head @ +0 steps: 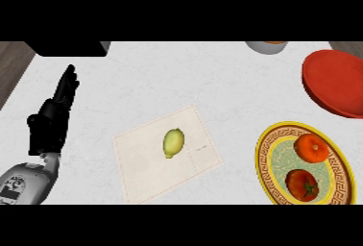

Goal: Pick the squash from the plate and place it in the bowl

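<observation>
A small yellow-green lemon lies on a flat beige square mat in the middle of the counter. The red bowl stands at the right edge, farther back, and nothing shows inside it. My left hand rests open at the left edge with its fingers pointing up, well to the left of the lemon and touching nothing. My right hand does not show.
A yellow patterned plate at the lower right carries an orange-red fruit and a red tomato. A pale cup sits at the back edge. A black block is at the back left.
</observation>
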### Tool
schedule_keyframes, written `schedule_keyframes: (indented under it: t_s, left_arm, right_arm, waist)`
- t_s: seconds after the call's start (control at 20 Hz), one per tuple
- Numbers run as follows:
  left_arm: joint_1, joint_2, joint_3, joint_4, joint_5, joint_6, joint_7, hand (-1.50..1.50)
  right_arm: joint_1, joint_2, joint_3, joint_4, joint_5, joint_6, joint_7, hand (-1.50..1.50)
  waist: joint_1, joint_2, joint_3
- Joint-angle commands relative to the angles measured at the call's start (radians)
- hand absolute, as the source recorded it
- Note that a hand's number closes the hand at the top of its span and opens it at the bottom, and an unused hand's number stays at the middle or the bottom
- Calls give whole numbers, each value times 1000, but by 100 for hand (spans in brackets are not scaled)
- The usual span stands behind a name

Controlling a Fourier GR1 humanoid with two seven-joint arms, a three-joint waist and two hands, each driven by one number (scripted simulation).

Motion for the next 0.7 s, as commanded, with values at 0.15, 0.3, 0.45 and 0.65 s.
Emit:
schedule_keyframes:
  t_s: [0.15, 0.3, 0.45, 0.65]
  left_arm:
    - [33, -7, 49, -11, -14, -39, -5, 0]
    - [-23, -24, 52, 27, -39, -46, 8, 0]
    - [-49, -39, 76, 41, -11, -71, 17, 0]
    - [-25, -55, 77, 11, -65, -75, 41, 0]
  right_arm:
    - [-17, 82, 89, -155, 104, 16, 190, -150]
    - [-85, 84, 118, -24, 190, 53, 179, -150]
    - [-84, 119, 156, -68, 234, 51, 293, -150]
    - [-43, 187, 159, -84, 315, 8, 319, -150]
  waist:
    - [-10, -3, 0]
    - [-5, 1, 0]
    - [-7, 0, 0]
    - [-10, -1, 0]
